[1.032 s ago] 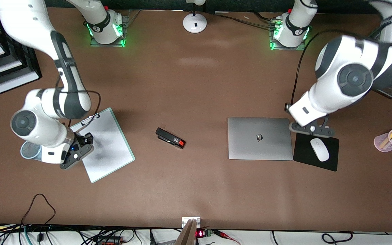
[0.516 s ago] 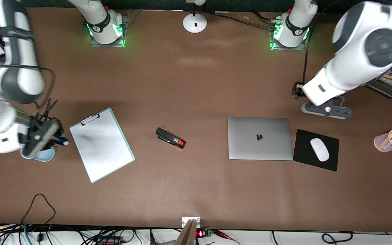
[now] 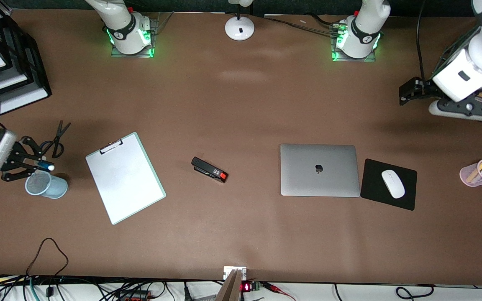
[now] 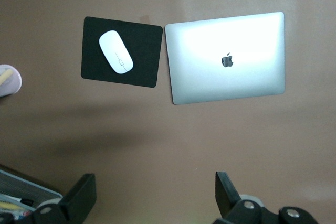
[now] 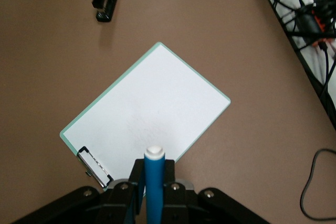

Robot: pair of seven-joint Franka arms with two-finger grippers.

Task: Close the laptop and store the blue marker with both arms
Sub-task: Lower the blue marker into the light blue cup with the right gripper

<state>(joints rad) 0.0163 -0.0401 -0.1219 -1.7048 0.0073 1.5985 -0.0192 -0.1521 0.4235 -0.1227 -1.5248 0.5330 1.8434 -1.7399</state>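
Note:
The silver-grey laptop (image 3: 319, 170) lies closed on the brown table, apple logo up; it also shows in the left wrist view (image 4: 226, 59). My left gripper (image 3: 408, 92) hangs open and empty over bare table, away from the laptop toward the left arm's end, its fingers (image 4: 84, 195) wide apart. My right gripper (image 3: 36, 165) is shut on the blue marker (image 3: 45, 167), held over the table just beside a pale blue mesh cup (image 3: 46, 185). In the right wrist view the blue marker (image 5: 154, 182) stands between the jaws, whitish end outward.
A clipboard (image 3: 125, 177) and black stapler (image 3: 209, 169) lie mid-table. Scissors (image 3: 59, 138) lie near the mesh cup. A white mouse (image 3: 393, 183) sits on a black pad (image 3: 408, 200) beside the laptop. A pink cup (image 3: 475, 173) of markers stands at the left arm's end.
The right gripper has carried the blue marker off the clipboard to beside the mesh cup. The left gripper has opened and drawn away from the laptop toward its end of the table.

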